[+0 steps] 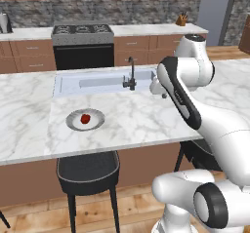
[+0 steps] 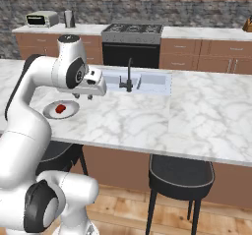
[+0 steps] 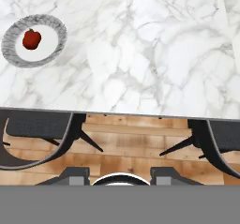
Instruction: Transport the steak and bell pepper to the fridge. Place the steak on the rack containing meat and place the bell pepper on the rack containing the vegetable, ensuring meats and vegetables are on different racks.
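We see even, bright, diffuse rendered light with no clear source. Soft shadows lie beneath the white marble island counter [image 1: 127, 115] and dark round stools [image 1: 88, 171]. Everything is slightly soft and low-resolution; no glare.

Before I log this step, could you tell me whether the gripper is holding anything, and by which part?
Nothing is held: the gripper hangs open over the counter edge, while the bell pepper lies apart on its plate.
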Motion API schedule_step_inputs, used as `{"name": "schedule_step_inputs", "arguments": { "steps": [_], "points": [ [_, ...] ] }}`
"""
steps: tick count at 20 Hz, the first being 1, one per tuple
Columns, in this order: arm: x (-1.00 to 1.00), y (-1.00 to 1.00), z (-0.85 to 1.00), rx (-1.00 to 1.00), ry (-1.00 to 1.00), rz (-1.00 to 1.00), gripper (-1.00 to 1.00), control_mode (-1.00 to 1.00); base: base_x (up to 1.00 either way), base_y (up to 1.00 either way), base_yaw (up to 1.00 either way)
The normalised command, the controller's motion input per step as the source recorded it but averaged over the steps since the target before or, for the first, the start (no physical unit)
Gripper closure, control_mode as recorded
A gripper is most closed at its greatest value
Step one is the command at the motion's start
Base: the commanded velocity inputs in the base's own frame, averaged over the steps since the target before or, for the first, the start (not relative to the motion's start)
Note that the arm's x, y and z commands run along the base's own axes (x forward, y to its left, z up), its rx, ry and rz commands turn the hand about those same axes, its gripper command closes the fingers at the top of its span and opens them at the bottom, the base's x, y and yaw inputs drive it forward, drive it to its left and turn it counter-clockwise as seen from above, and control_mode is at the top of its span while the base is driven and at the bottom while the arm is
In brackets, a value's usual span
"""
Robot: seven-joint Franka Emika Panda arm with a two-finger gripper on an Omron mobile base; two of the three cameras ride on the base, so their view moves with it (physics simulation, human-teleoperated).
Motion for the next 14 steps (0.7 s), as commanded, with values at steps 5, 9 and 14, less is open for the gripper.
{"name": "schedule_step_inputs", "arguments": {
  "steps": [5, 9, 14],
  "points": [
    [-0.32, 0.00, 0.00, 0.00, 0.00, 0.01, -1.00, -1.00, 0.00, 0.00, 0.00],
    [-0.84, 0.03, 0.00, 0.00, 0.00, 0.01, -1.00, -1.00, 0.00, 0.00, 0.00],
    [-0.46, 0.69, -0.05, 0.01, -0.02, 0.00, -1.00, -1.00, 0.00, 0.00, 0.00]
  ]
}}
